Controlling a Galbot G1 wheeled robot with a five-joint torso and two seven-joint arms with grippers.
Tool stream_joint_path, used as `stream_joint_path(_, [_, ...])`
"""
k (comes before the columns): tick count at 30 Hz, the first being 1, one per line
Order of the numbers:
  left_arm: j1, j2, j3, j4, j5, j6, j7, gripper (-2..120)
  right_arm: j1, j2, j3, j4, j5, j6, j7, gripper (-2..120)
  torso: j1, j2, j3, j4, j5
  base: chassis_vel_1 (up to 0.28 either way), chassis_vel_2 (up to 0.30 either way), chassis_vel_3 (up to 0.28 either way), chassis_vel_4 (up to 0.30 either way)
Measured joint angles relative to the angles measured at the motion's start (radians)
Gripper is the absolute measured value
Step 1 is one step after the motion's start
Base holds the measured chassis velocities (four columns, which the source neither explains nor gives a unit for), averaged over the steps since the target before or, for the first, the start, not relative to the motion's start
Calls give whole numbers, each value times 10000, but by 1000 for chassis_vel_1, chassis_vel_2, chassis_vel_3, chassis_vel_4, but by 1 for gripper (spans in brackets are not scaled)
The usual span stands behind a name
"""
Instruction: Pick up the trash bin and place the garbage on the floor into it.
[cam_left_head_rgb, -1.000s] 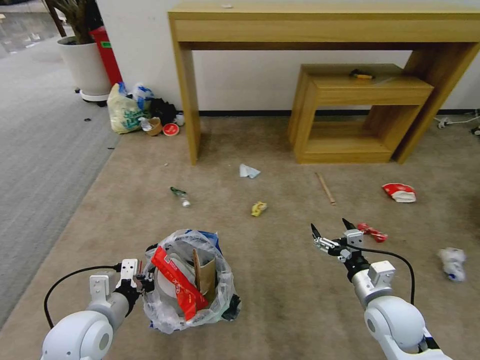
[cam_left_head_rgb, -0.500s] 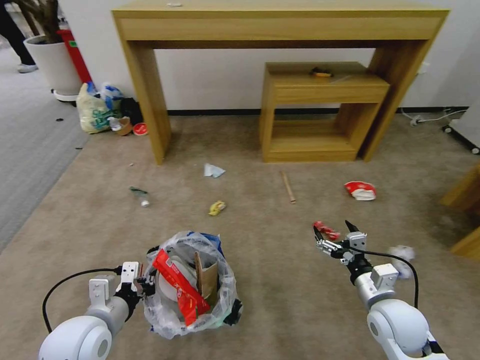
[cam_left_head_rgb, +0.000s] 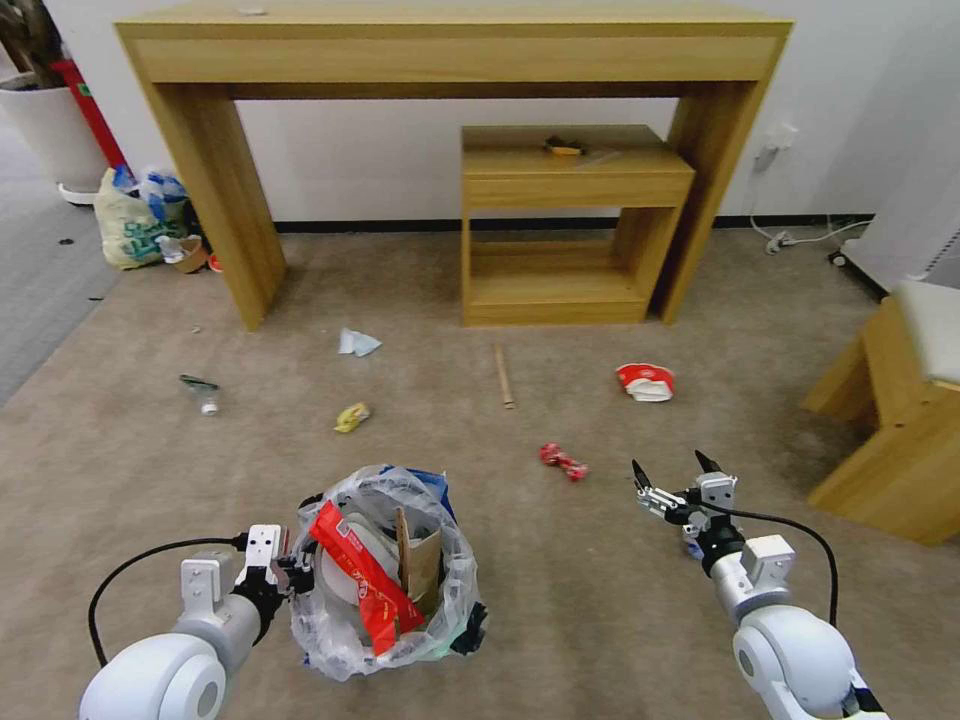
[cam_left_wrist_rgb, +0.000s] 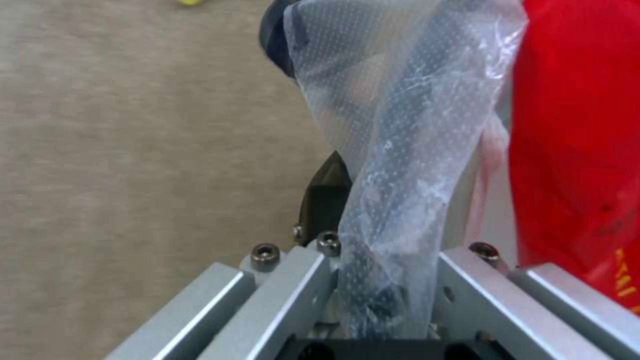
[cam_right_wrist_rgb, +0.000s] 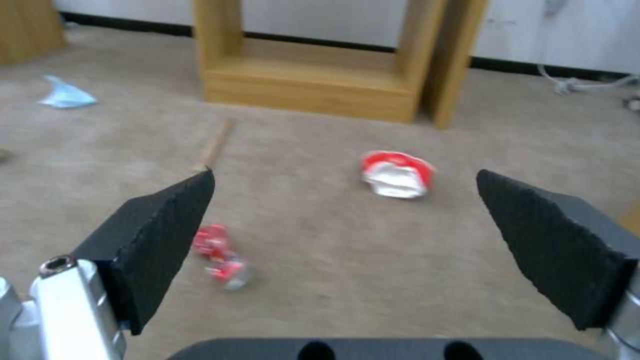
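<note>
The trash bin (cam_left_head_rgb: 385, 600), lined with a crinkly clear bag (cam_left_wrist_rgb: 400, 140), hangs just above the carpet floor (cam_left_head_rgb: 600, 620). It holds a red wrapper (cam_left_head_rgb: 360, 575) and brown cardboard (cam_left_head_rgb: 420, 565). My left gripper (cam_left_head_rgb: 285, 573) is shut on the bin's rim and bag; the left wrist view shows this grip (cam_left_wrist_rgb: 383, 260). My right gripper (cam_left_head_rgb: 672, 472) is open and empty above the floor. Garbage lies ahead: a small red wrapper (cam_left_head_rgb: 563, 461) (cam_right_wrist_rgb: 217, 252), a crumpled red-white cup (cam_left_head_rgb: 645, 382) (cam_right_wrist_rgb: 397, 175), a wooden stick (cam_left_head_rgb: 504, 375), a blue tissue (cam_left_head_rgb: 357, 343) and a yellow scrap (cam_left_head_rgb: 350, 417).
A tall wooden table (cam_left_head_rgb: 450, 50) and a lower one (cam_left_head_rgb: 575, 170) stand against the far wall. A wooden stool (cam_left_head_rgb: 900, 420) is close on the right. A yellowish printed bag (cam_left_head_rgb: 135, 225) and a white planter (cam_left_head_rgb: 40, 130) sit at the far left. A small bottle (cam_left_head_rgb: 203, 392) lies at the left.
The whole head view has shifted left, so the camera has turned right. The left arm nearly keeps its pose; the right gripper has begun to move down. The small red wrapper now lies left of the right gripper, and the stool has come into view.
</note>
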Motion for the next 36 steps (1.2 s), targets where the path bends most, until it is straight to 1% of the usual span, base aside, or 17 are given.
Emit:
stream_joint_path(5, [-18, -36, 21, 57, 51, 0, 50, 0, 172, 25, 131, -650, 292, -168, 128, 100, 0, -1, 0, 1, 7, -285, -272, 290, 286])
stream_joint_path(7, [-20, -54, 46, 66, 61, 0, 65, 0, 226, 12, 153, -872, 530, -272, 130, 100, 0, -1, 0, -3, -3, -207, -152, 146, 196])
stream_joint_path(9, [-14, -72, 83, 81, 99, 0, 76, 0, 386, -20, 157, -1399, 1031, -535, 96, 100, 0, 0, 0, 0, 10, -68, -114, 108, 90])
stream_joint_path(10, [1, -73, 92, 82, 133, 1, 72, 0, 514, -32, 152, -1748, 1233, -611, -24, 100, 0, 0, 0, 2, 3, 0, 0, 0, 0])
stream_joint_path(11, [1, -73, 92, 82, 133, 1, 72, 0, 514, -32, 152, -1748, 1233, -611, -24, 100, 0, 0, 0, 2, 3, 0, 0, 0, 0])
stream_joint_path(13, [30, -72, 109, 82, 153, 0, 71, 0, 708, -69, 75, -2280, 1491, -710, -250, 100, 0, 0, -1, 3, -2, 0, 0, 0, 0])
stream_joint_path(14, [60, -57, 118, 79, 180, 0, 65, 0, 963, -128, -79, -2881, 1667, -770, -522, 100, 0, -1, 0, 3, 4, 70, 64, -43, -30])
stream_joint_path(16, [86, -41, 113, 66, 194, 0, 58, 0, 1098, -173, -171, -3182, 1705, -775, -652, 100, 0, -1, 0, 4, 4, 64, 57, -43, -30])
stream_joint_path(17, [164, 24, 73, -2, 200, 0, 52, 0, 1353, -283, -356, -3677, 1763, -770, -961, 100, 0, -1, 0, 6, 3, 58, 34, -20, 4])
stream_joint_path(21, [297, 141, -59, -168, 199, 1, 44, 0, 1734, -487, -608, -4204, 1965, -895, -1412, 100, 1, -1, 0, 4, 3, 0, 0, 0, 0])
stream_joint_path(22, [374, 178, -125, -264, 190, 1, 32, 0, 2167, -512, -820, -4614, 2068, -968, -1523, 100, 0, -1, 0, 3, 4, 0, 0, 0, 0])
stream_joint_path(28, [564, 147, -186, -405, 211, 1, 2, 0, 3036, -395, -1251, -5336, 2311, -1306, -1518, 100, 0, 0, 0, 6, 3, 0, 0, 0, 0])
stream_joint_path(30, [622, 113, -199, -460, 231, 1, -24, 0, 3523, -262, -1539, -5877, 2520, -1574, -1275, 100, 1, 0, 0, 4, 3, 0, 0, 0, 0])
stream_joint_path(32, [624, 109, -199, -468, 231, 1, -33, 0, 3613, -235, -1596, -5989, 2582, -1639, -1214, 100, 0, -1, 0, 5, 3, 0, 0, 0, 0])
stream_joint_path(33, [624, 98, -200, -488, 231, 1, -69, 0, 3817, -170, -1701, -6250, 2739, -1871, -1015, 100, 0, 0, 0, 3, 3, 0, 0, 0, 0])
stream_joint_path(34, [620, 85, -197, -501, 231, 1, -102, 0, 3948, -128, -1769, -6418, 2907, -2014, -917, 95, 1, -1, 0, 3, 3, 0, 0, 0, 0])
stream_joint_path(36, [619, 76, -192, -512, 231, 1, -117, 0, 4003, -111, -1809, -6504, 2992, -2073, -867, 93, 0, -1, 0, 4, 3, 0, 0, 0, 0])
